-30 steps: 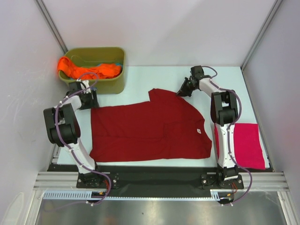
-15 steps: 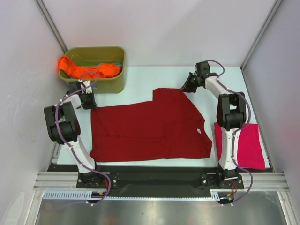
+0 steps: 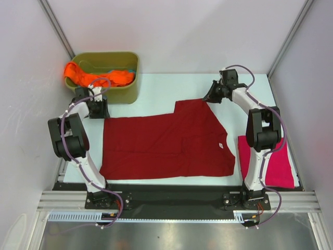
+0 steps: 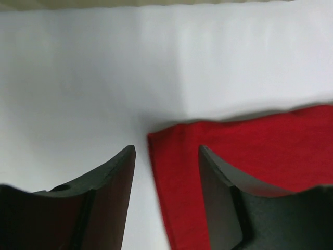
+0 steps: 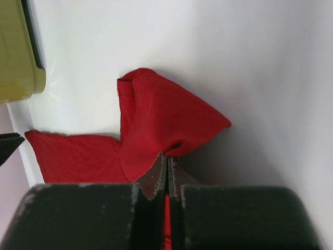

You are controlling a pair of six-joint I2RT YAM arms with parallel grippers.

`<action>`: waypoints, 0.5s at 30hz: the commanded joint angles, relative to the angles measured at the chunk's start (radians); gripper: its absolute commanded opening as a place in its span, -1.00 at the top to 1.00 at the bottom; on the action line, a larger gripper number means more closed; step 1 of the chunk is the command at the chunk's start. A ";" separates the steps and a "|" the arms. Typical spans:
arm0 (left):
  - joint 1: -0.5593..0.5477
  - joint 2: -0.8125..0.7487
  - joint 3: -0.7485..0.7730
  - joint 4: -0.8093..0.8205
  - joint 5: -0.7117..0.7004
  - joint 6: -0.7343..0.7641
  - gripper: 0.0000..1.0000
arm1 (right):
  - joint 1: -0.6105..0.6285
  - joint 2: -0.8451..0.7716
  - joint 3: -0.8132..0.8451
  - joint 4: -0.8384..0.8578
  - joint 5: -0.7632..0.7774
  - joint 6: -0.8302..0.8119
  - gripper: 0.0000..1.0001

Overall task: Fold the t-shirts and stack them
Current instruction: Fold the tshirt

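The right gripper (image 5: 167, 159) is clenched on a pinch of the dark red t-shirt (image 5: 156, 120). The cloth just beyond its fingertips is gathered into a raised, folded peak. From above, this grip sits at the shirt's far right corner, where a flap juts away from the main body.

The left gripper (image 4: 166, 156) is released, its jaws apart and low over the worktop (image 4: 78, 94). The shirt's far left corner lies flat between them. The cloth runs under the right-hand finger, while the left-hand finger is over bare surface. Whether either finger touches the cloth cannot be told.

Between the two arms the rest of the dark red t-shirt is spread flat across the middle of the worktop, reaching almost to the near edge.

A pink t-shirt (image 3: 276, 161) lies folded at the near right, partly under the right arm. At the far left, just beyond the left gripper, stands an olive-green tub (image 3: 125, 91). An orange t-shirt (image 3: 91, 78) is draped over its rim.
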 commanded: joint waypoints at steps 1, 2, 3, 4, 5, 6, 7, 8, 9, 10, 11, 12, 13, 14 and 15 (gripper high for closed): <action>-0.010 0.038 0.078 -0.032 -0.093 0.097 -0.14 | 0.007 -0.042 -0.009 0.066 -0.016 -0.005 1.00; -0.010 0.039 0.065 -0.029 -0.102 0.118 -0.13 | 0.010 -0.042 -0.010 0.066 -0.016 -0.006 1.00; -0.010 0.039 0.058 -0.026 -0.099 0.126 -0.14 | 0.011 -0.045 -0.013 0.066 -0.011 -0.009 1.00; -0.010 0.038 0.053 -0.023 -0.090 0.132 -0.14 | 0.011 -0.048 -0.013 0.064 -0.011 -0.012 1.00; -0.011 0.044 0.051 -0.028 -0.079 0.137 -0.12 | 0.011 -0.051 -0.016 0.064 -0.009 -0.013 1.00; -0.014 0.046 0.051 -0.035 -0.076 0.137 -0.10 | 0.008 -0.053 -0.023 0.067 -0.006 -0.011 1.00; -0.019 0.052 0.051 -0.042 -0.081 0.140 -0.08 | 0.008 -0.056 -0.024 0.068 -0.006 -0.011 1.00; -0.019 0.062 0.056 -0.048 -0.079 0.135 -0.08 | 0.007 -0.057 -0.027 0.069 -0.006 -0.009 1.00; -0.021 0.065 0.054 -0.058 -0.065 0.134 -0.08 | 0.004 -0.057 -0.029 0.069 -0.006 -0.011 1.00; -0.021 0.069 0.053 -0.057 -0.061 0.132 -0.08 | 0.004 -0.063 -0.029 0.071 -0.006 -0.009 1.00; -0.021 0.076 0.050 -0.052 -0.058 0.126 -0.08 | 0.004 -0.063 -0.027 0.072 -0.002 -0.012 1.00; -0.021 0.081 0.050 -0.048 -0.059 0.123 -0.04 | 0.004 -0.066 -0.027 0.074 0.001 -0.014 1.00; -0.024 0.090 0.064 -0.055 -0.070 0.124 0.01 | 0.002 -0.066 -0.027 0.072 0.001 -0.014 1.00; -0.025 0.110 0.090 -0.063 -0.067 0.127 0.05 | 0.001 -0.068 -0.029 0.072 0.000 -0.016 1.00; -0.027 0.119 0.099 -0.074 -0.059 0.132 0.09 | -0.001 -0.066 -0.027 0.074 0.003 -0.014 1.00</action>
